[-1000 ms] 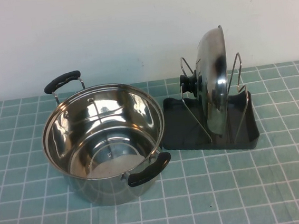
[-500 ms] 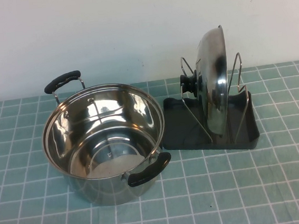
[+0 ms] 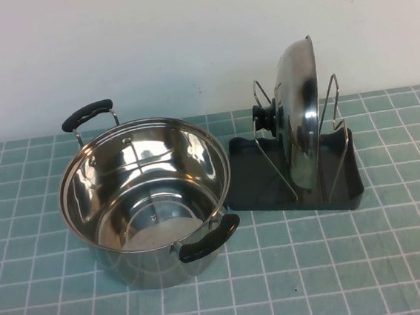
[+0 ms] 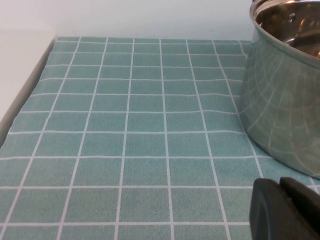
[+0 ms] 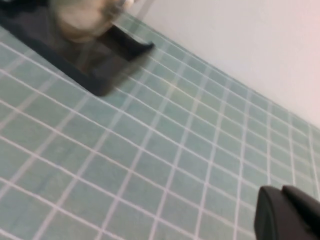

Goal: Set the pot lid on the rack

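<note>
The shiny steel pot lid [image 3: 300,115] stands on edge in the dark rack [image 3: 260,176], held between its two wire loops, with its black knob [image 3: 264,115] facing the pot. Neither arm shows in the high view. My left gripper [image 4: 281,186] is shut and empty, low over the mat beside the pot's wall [image 4: 280,100]. My right gripper [image 5: 282,194] is shut and empty, over bare mat away from the rack's corner [image 5: 97,65].
The deep steel pot [image 3: 148,197] with two black handles stands open left of the rack. A green gridded mat [image 3: 339,264] covers the table. A white wall runs behind. The mat's edge [image 4: 30,85] shows in the left wrist view.
</note>
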Available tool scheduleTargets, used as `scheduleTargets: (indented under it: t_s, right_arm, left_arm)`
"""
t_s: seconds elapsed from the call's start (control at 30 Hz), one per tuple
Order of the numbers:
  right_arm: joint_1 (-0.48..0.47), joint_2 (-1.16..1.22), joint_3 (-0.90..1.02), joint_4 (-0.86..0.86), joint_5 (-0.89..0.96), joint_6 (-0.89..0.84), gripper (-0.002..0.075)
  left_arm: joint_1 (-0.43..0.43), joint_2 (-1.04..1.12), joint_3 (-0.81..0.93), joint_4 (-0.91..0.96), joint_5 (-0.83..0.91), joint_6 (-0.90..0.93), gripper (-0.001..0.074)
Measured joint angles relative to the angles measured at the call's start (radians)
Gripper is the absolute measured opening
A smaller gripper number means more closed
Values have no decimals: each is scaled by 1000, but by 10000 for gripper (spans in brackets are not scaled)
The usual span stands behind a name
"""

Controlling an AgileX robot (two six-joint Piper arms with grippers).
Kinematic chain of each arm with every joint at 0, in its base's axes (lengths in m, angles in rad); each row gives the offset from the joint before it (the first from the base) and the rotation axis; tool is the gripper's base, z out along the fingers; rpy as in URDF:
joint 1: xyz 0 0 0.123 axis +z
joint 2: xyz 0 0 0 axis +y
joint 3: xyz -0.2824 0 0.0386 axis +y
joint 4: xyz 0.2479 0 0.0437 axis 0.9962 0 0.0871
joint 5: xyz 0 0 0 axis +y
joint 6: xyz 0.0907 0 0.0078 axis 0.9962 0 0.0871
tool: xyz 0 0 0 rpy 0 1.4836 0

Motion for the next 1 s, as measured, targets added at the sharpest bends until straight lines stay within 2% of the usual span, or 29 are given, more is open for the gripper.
scheduleTargets:
  t_s: [0.23,0.37,1.0]
  right_arm:
    - [-197,-89,166,26,-70,2,0]
    - [-261,-97,259,82,-163,2,0]
    - [-273,-129,267,127,-186,6,-1]
  left_arm:
    - [0,0,0,0,0,0,-2]
    - [0,0,0,0,0,-3,-2]
    - [0,0,0,0,2,-3,-2]
